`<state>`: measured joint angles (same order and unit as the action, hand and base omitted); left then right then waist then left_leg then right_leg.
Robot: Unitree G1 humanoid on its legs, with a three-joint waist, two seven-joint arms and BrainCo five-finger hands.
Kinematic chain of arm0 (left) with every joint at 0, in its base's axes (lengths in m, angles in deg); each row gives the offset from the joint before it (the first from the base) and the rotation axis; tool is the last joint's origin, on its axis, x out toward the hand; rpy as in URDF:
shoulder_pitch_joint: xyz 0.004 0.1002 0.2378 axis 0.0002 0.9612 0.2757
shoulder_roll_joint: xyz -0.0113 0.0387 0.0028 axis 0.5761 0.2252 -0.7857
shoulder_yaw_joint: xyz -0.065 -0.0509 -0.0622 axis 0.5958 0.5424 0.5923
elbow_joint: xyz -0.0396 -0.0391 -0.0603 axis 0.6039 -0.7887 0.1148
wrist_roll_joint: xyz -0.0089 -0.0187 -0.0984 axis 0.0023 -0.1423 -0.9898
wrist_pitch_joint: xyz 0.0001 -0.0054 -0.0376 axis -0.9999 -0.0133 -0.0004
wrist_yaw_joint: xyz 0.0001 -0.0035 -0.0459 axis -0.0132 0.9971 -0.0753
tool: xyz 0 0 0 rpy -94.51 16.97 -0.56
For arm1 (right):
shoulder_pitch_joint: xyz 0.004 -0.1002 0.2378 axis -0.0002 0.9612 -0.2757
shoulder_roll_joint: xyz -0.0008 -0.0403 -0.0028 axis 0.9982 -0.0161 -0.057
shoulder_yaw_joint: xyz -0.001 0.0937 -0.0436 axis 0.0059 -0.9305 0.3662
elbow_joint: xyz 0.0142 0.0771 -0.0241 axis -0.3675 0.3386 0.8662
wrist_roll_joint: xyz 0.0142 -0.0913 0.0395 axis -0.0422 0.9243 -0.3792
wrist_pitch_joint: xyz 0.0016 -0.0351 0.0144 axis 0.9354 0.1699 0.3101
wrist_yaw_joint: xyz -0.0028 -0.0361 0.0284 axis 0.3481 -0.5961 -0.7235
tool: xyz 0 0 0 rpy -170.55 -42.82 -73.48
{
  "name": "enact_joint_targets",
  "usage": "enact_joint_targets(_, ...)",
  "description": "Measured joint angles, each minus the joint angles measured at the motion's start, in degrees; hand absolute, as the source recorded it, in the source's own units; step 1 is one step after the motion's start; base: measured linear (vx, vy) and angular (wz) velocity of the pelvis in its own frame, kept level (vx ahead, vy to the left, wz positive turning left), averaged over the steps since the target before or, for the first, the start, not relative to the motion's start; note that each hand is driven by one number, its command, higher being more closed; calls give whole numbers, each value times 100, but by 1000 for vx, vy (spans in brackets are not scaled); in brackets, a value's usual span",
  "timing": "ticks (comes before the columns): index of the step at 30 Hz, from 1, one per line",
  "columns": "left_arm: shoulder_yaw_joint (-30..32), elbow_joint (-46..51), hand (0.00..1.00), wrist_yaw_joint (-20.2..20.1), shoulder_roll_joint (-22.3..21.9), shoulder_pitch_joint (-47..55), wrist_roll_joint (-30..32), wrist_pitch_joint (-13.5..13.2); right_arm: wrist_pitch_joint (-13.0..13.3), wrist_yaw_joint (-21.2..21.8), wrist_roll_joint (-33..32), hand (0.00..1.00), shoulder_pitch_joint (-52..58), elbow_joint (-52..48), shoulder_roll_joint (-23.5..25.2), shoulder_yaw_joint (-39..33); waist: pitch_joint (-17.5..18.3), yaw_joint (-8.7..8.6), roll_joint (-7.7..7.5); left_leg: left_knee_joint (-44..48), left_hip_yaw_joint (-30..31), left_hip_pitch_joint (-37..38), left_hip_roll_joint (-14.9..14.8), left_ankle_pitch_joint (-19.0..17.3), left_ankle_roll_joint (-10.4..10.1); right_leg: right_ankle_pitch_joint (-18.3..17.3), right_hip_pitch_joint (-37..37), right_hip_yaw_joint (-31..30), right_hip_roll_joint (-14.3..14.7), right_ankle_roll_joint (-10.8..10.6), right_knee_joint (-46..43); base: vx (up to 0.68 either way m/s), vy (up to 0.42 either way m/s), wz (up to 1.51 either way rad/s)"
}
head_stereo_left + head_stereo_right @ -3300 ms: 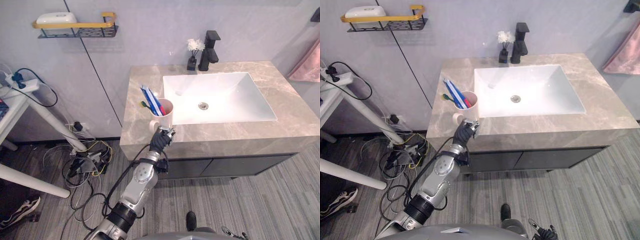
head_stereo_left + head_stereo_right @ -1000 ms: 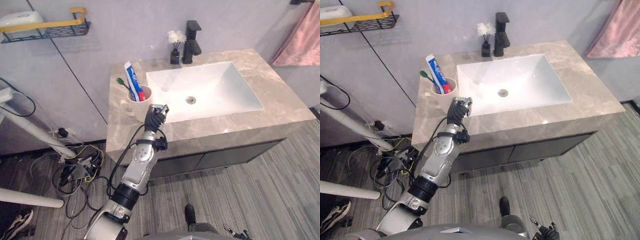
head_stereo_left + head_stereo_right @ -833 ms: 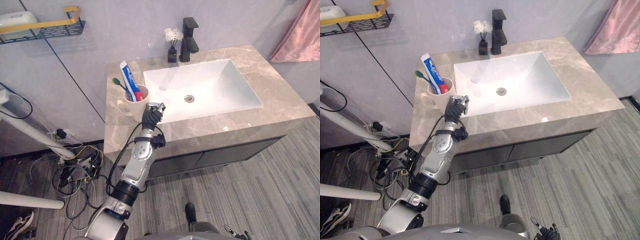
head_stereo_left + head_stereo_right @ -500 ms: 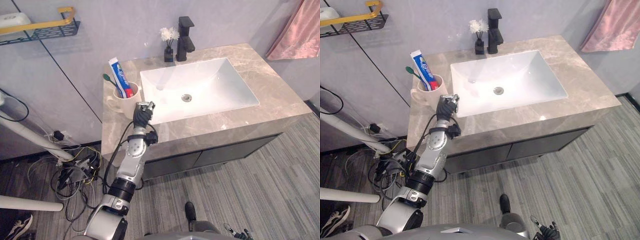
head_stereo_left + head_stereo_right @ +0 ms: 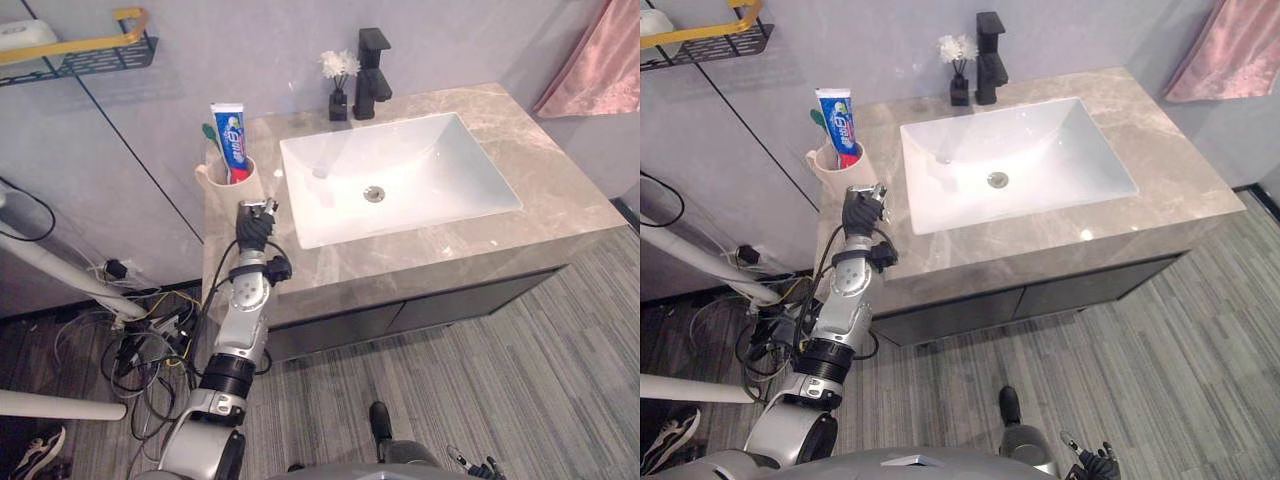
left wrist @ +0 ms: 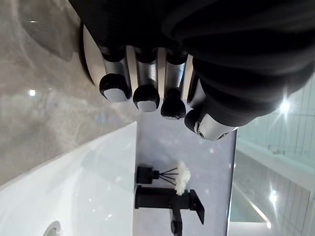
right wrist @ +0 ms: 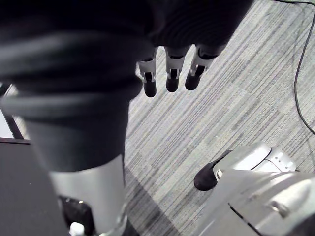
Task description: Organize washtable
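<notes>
By wall (image 5: 270,60), cup (image 5: 233,183) now farther back; left robot hand (image 5: 254,228) curled, empty; right robot hand (image 7: 170,73) relaxed.

Bright, even light falls from overhead. Small glints dot the worktop (image 5: 520,225) near its front edge, and the white sink (image 5: 450,165) shines softly.

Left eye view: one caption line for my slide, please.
Curled left hand near the cup of toothpaste and toothbrush, left of the sink.
</notes>
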<state>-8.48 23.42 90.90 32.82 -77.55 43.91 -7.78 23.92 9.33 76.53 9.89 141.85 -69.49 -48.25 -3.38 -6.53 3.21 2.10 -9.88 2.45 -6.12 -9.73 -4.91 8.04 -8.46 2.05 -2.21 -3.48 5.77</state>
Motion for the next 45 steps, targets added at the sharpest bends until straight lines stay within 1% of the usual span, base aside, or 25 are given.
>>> enact_joint_targets(3, -72, 71, 100, -35, -7, 48, 9, 0, 0, 10, 0, 0, 0, 0, -1, 0, 0, -2, 0, 0, 12, -4, 1, -1, 2, 0, 1, 10, -2, 0, 0, 0, 0, 0)
enact_joint_targets(7, -315, 547, 100, -171, -17, 287, 107, -38, 1, 45, 1, 0, 1, 2, -1, 2, -1, 3, 2, 4, 60, -11, 1, 0, 2, -1, 16, 50, -5, 0, 0, -1, -4, 5)
enact_joint_targets(11, -408, 601, 100, -260, -16, 458, 173, -41, 2, 45, 1, 0, 0, 0, -2, 41, -1, 7, 2, 15, 89, -10, 2, 0, 3, -2, 36, 74, -3, -1, 0, -5, -4, 2)
enact_joint_targets(21, -443, 600, 100, -264, -9, 792, 221, -38, 5, 44, 1, 0, 6, 1, -16, 81, -6, 67, -7, 9, 94, -25, 1, -1, 4, -5, 20, 78, -4, 1, 0, 0, 0, 0)
enact_joint_targets(33, -61, 579, 100, -190, -8, 923, 233, -99, 8, 43, 1, 0, 4, 5, -16, 83, -5, 59, -14, 17, 102, -97, 2, -1, 4, -5, -44, 84, -2, 1, 0, 0, 0, 0)
enact_joint_targets(40, 31, 465, 100, -19, -3, 867, 229, -153, 7, 43, 1, 0, 4, 7, -19, 106, -18, 52, -46, 18, 93, -111, 4, -3, 7, -5, -65, 71, 0, 1, 0, 0, 0, 0)
enact_joint_targets(45, 279, 379, 100, 104, 3, 661, 221, -152, 6, 44, 1, 0, 3, 3, -21, 134, -18, 31, -50, 12, 71, -159, 4, -3, 8, -5, -128, 49, 2, 1, 0, 2, 1, -2)
